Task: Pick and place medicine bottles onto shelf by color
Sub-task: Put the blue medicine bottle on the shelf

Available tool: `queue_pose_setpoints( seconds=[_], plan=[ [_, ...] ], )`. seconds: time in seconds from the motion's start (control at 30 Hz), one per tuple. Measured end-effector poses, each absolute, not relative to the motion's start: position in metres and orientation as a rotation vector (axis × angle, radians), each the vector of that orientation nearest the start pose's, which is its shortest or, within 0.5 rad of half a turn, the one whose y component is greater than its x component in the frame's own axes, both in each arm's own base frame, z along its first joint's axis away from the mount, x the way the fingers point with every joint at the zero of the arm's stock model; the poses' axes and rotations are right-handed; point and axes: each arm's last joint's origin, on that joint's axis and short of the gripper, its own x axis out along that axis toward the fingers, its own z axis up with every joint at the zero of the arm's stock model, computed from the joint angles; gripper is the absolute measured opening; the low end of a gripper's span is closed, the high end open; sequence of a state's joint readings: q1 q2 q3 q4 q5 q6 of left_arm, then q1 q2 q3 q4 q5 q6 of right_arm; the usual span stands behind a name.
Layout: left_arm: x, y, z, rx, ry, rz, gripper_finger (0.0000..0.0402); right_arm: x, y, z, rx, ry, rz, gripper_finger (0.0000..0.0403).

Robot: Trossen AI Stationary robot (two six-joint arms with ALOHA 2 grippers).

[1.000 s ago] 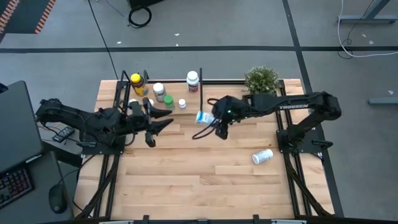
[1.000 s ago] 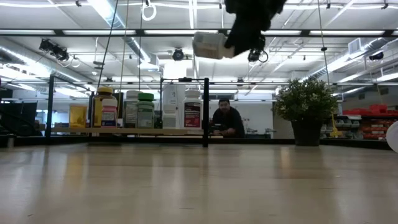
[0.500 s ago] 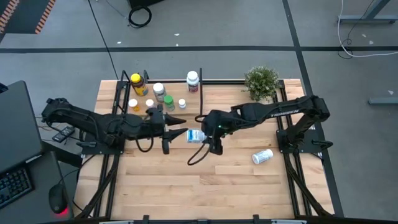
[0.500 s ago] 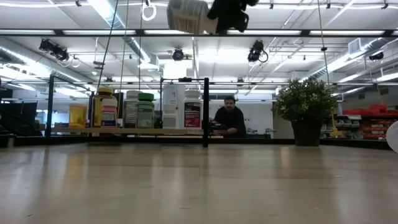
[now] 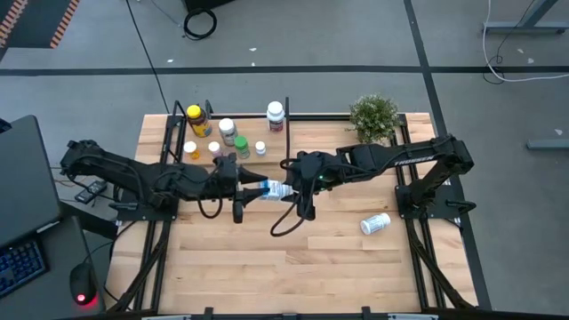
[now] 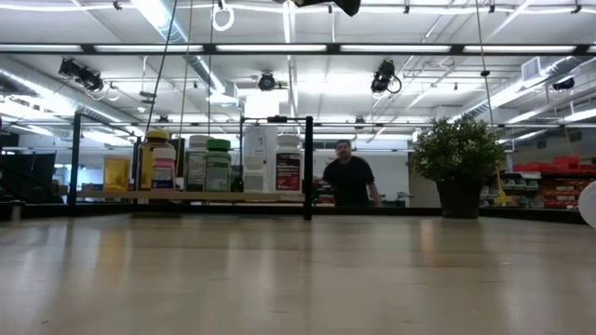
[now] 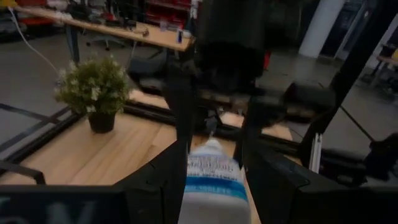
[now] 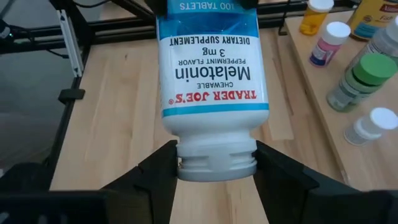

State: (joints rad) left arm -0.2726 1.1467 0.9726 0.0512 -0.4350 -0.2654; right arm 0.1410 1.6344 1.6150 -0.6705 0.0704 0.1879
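Note:
A white medicine bottle with a blue label (image 5: 274,189) hangs high over the table's middle. My right gripper (image 5: 290,188) is shut on its cap end. My left gripper (image 5: 260,188) reaches in from the left, open, and its fingers (image 7: 166,180) stand on either side of the bottle's base end (image 7: 214,183). At the back left is the shelf (image 6: 214,196), with several bottles standing on it, among them an amber one (image 5: 194,120) and a green one (image 5: 240,142). Another white bottle (image 5: 375,222) lies on its side at the table's right. My right gripper pinches the white cap (image 8: 216,163) between its two fingers, one on each side. It comes from the table's right, slanting down, and the bottle (image 8: 214,74) sticks out beyond the fingertips toward the left arm, lifted clear. My left gripper flanks the bottle's base; whether it touches, I cannot tell.
A small potted plant (image 5: 373,114) stands at the back right. The shelf's black posts and rods (image 6: 308,167) rise along the back edge. Bare planks lie across the near half of the table (image 5: 293,267). A person stands in the room behind the table (image 6: 349,181).
My right gripper has carried the bottle up, toward the table's left and near edges, out of the low view's top. My left gripper has reached toward the right, so its fingers now flank the bottle's base. The person behind has stood up.

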Motion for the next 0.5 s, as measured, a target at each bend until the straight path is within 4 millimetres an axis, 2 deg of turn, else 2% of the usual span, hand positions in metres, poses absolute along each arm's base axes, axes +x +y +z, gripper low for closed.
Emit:
queue_pose_setpoints(
  seconds=[0.27, 0.5],
  plan=[
    [0.257, -0.060, 0.338, -0.230, 0.158, 0.177, 0.0162, 0.353, 0.048, 0.360, 0.102, 0.706, 0.007, 0.0193],
    [0.260, -0.064, 0.330, -0.230, 0.216, 0.168, 0.0162, 0.345, 0.047, 0.368, 0.094, 0.689, 0.001, 0.0193]
  ],
)
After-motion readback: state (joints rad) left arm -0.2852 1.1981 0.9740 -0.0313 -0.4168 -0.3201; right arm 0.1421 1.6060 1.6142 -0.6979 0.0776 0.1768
